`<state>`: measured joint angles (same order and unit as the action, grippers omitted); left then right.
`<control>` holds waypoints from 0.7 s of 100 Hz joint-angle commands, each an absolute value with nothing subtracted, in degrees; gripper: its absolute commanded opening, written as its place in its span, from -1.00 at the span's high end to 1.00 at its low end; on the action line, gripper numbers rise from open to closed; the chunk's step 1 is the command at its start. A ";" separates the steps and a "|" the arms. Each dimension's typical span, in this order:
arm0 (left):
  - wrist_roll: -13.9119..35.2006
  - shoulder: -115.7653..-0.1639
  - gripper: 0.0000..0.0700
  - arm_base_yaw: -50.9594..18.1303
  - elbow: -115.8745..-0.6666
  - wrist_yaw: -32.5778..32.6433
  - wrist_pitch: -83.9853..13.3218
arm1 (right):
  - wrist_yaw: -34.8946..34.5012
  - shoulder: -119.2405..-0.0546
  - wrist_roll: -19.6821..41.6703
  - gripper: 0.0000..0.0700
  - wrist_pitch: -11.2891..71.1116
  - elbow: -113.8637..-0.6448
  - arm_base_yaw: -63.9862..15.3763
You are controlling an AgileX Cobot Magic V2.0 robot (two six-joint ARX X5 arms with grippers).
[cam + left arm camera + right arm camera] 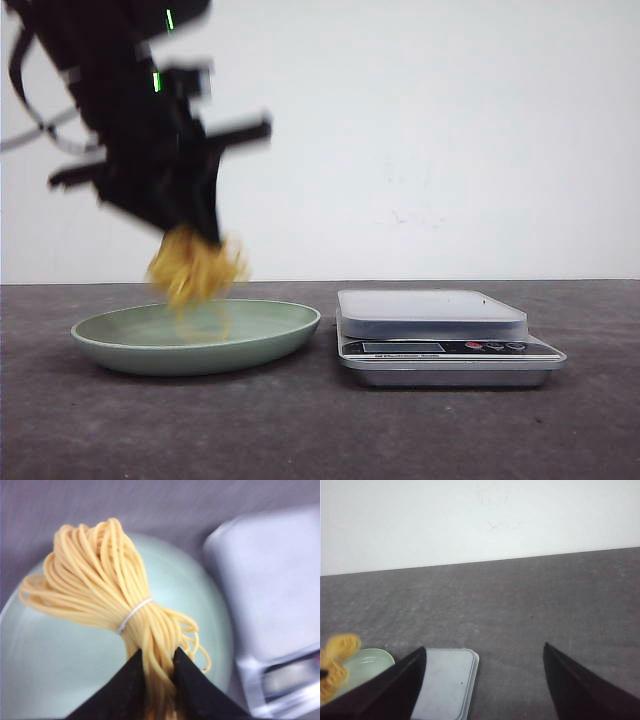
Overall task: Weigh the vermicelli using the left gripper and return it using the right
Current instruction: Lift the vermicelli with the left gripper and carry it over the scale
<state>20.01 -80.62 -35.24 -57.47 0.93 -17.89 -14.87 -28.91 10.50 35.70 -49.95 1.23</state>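
- Vermicelli (195, 268) hangs from the left gripper (205, 238), just above the pale green plate (280, 335) and apart from it, so the lift off the plate looks underway.
- Left gripper (159, 672) has its two black fingers pinched on the bundle's lower end, below a white band (134, 615); the loops fan out toward 11 o'clock in its wrist view.
- Scale (440, 335) sits at 3 o'clock from the plate on the dark table (320, 430), near it, which I judge keeps the carry short.
- Front view is blurred around the arm, so the bundle may be swinging, though I cannot be sure.
- Right gripper (482, 680) is spread wide and holds nothing, probably waiting to carry the noodles back after weighing.
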 commanded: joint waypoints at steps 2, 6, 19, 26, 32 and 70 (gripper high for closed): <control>18.90 -79.50 1.00 -36.88 -58.59 -3.81 -14.90 | -15.03 -29.10 10.11 -0.33 35.24 -51.03 1.26; 18.85 -78.81 1.00 -37.69 -58.59 -5.80 -13.08 | -15.03 -29.10 10.11 -0.33 35.24 -51.03 1.26; 18.65 -79.18 1.00 -40.82 -58.59 -8.34 -5.45 | -15.05 -29.10 10.17 -0.33 35.24 -51.03 1.26; 18.68 -81.01 1.00 -42.15 -58.61 -8.95 -1.28 | -15.05 -29.10 10.31 -0.33 35.27 -51.03 1.26; 18.98 -82.98 0.99 -42.85 -58.98 -8.93 0.12 | -15.05 -29.10 10.31 -0.33 35.27 -51.03 1.26; 24.36 -101.75 0.99 -43.90 -68.07 -14.39 2.50 | -15.11 -29.10 10.28 -0.33 35.44 -51.03 1.26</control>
